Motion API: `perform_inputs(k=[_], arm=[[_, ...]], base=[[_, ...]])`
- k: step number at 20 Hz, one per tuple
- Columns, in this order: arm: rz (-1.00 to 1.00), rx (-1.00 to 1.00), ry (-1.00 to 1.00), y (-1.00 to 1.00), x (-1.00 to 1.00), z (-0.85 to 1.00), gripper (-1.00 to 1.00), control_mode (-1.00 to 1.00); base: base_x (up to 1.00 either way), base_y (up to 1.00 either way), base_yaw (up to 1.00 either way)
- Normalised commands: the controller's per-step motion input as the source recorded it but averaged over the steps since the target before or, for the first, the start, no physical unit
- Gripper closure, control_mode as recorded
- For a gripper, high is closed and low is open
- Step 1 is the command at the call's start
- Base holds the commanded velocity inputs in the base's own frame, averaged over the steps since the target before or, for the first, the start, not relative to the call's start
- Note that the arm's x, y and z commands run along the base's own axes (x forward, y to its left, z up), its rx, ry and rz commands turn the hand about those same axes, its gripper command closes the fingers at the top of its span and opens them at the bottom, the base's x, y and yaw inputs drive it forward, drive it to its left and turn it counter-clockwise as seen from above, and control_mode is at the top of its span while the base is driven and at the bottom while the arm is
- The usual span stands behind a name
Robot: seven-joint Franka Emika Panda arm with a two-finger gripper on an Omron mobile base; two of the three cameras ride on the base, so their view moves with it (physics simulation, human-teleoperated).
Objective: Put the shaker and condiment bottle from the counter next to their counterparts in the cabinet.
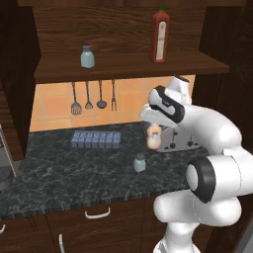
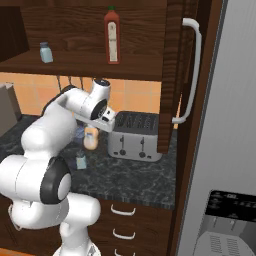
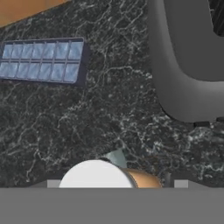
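Your gripper point(image 1: 153, 129) hangs above the counter point(image 1: 64, 173) with the condiment bottle point(image 1: 153, 138) lifted clear of the stone, its orange body dangling directly beneath the fingers and its white cap point(image 3: 97, 174) pressed up between them in the hand view; the fingers are closed in on the bottle's neck, as far as the base views let you judge. Below the fingers and a little toward you, the shaker point(image 1: 140, 162) stands upright on the counter, apart from the bottle. Beyond the fingers to their left lies a blue ice-cube tray point(image 1: 95, 140); just beside them on the right sits the silver toaster point(image 2: 134, 135). High above the fingers, on the cabinet point(image 1: 123, 66) shelf, you see the counterparts: the second shaker point(image 1: 87, 56) off to the left and the tall red sauce bottle point(image 1: 159, 35) almost straight overhead. Kitchen utensils point(image 1: 89, 97) hang on the orange tiled wall under that shelf
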Motion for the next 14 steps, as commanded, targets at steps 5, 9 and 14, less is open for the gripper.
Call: perform_inputs(k=[5,9,14], arm=[[0.00,0.00,0.17,0.00,0.03,1.00,1.00,-1.00],[0.00,0.00,0.13,0.00,0.00,1.00,1.00,-1.00],[0.00,0.00,0.07,0.00,0.00,1.00,1.00,-1.00]], base=[[0.00,0.00,0.00],[0.00,0.00,0.00],[0.00,0.00,0.00]])
